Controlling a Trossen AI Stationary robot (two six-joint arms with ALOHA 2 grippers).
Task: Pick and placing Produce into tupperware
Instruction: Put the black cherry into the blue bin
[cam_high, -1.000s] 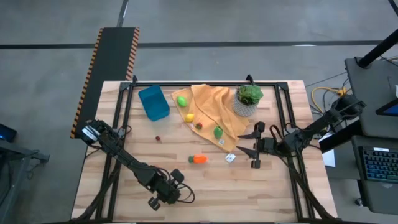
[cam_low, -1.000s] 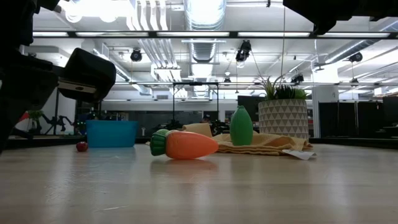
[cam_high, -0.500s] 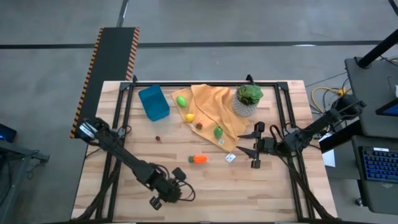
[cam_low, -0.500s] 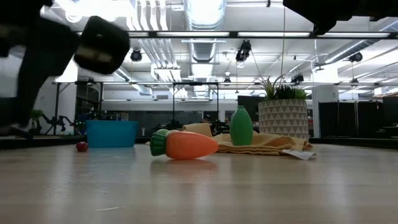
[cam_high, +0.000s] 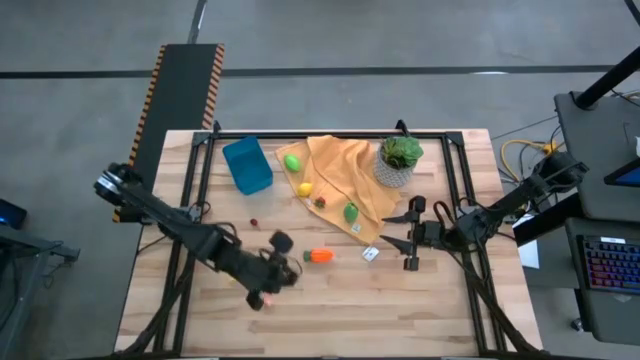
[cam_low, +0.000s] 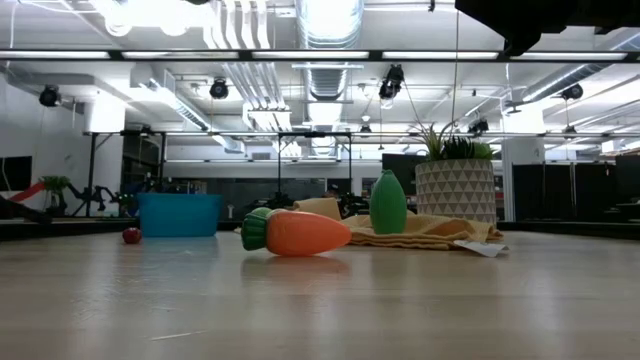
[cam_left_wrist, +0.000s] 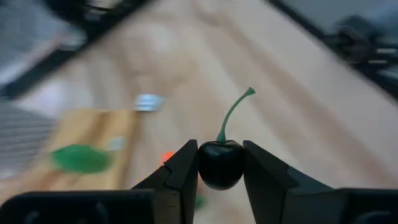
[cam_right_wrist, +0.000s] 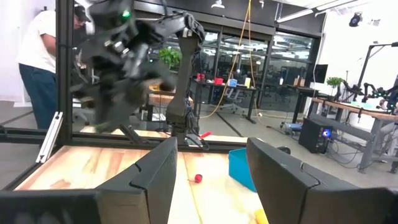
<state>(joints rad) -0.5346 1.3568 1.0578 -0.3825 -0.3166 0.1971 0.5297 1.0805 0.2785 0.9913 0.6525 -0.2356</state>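
Observation:
My left gripper (cam_high: 283, 271) hangs over the table's near middle, just left of the orange toy carrot (cam_high: 319, 256), and is shut on a dark cherry (cam_left_wrist: 219, 165). My right gripper (cam_high: 395, 229) waits open at the table's right. The blue tupperware (cam_high: 247, 165) stands at the far left, its floor on the wood. A green fruit (cam_high: 351, 212), a yellow one (cam_high: 305, 189) and a yellow-green one (cam_high: 292, 162) lie on the orange-yellow cloth (cam_high: 340, 160). A tiny red cherry (cam_high: 254, 222) lies on the wood. The low view shows the carrot (cam_low: 295, 232) lying on its side. My left gripper pinches the cherry's round body (cam_left_wrist: 219, 180) between its two fingers (cam_left_wrist: 180, 177), one on each side. The green stem (cam_left_wrist: 233, 115) sticks out past the fingertips. The cherry is lifted clear of the table.
A leafy plant in a pale pot (cam_high: 399, 160) stands on the cloth's far right corner. A small white tag (cam_high: 370, 254) lies right of the carrot. Dark frame rails (cam_high: 200, 190) cross the table. A person (cam_right_wrist: 37, 56) stands beyond the table.
My left arm has risen from the table's near edge and swung toward the carrot, turning as it went and leaving the low view. The cherry has gone along in its fingers. My right arm has kept still.

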